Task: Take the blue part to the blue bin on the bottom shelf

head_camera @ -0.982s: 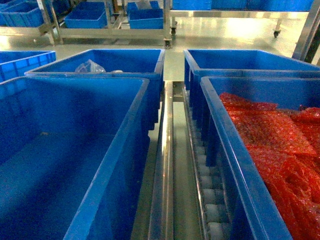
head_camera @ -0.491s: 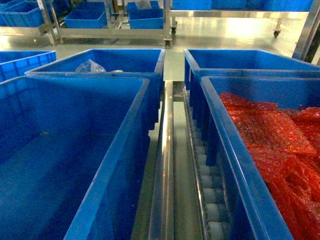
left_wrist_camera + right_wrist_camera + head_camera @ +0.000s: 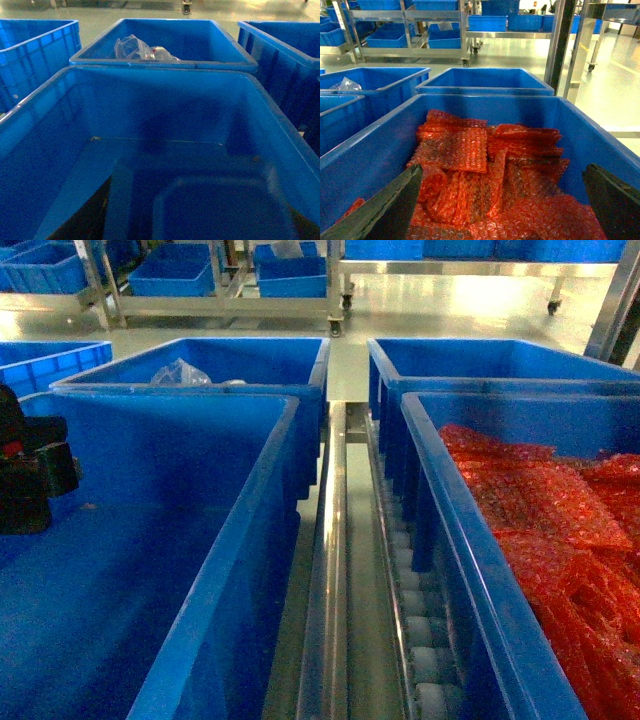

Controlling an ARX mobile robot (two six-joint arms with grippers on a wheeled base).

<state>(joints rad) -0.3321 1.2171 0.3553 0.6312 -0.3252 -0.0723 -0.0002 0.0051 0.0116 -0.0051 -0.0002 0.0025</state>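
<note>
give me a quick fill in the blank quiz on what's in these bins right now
1. The near right bin is filled with bubble-wrap bags coloured ____.
2. The near left bin, below the left arm, holds ____.
3. The far left bin holds a crumpled ____ plastic bag.
4. Between the two rows of bins runs a steel rail beside a track of white ____.

Missing words: red; nothing; clear; rollers
</note>
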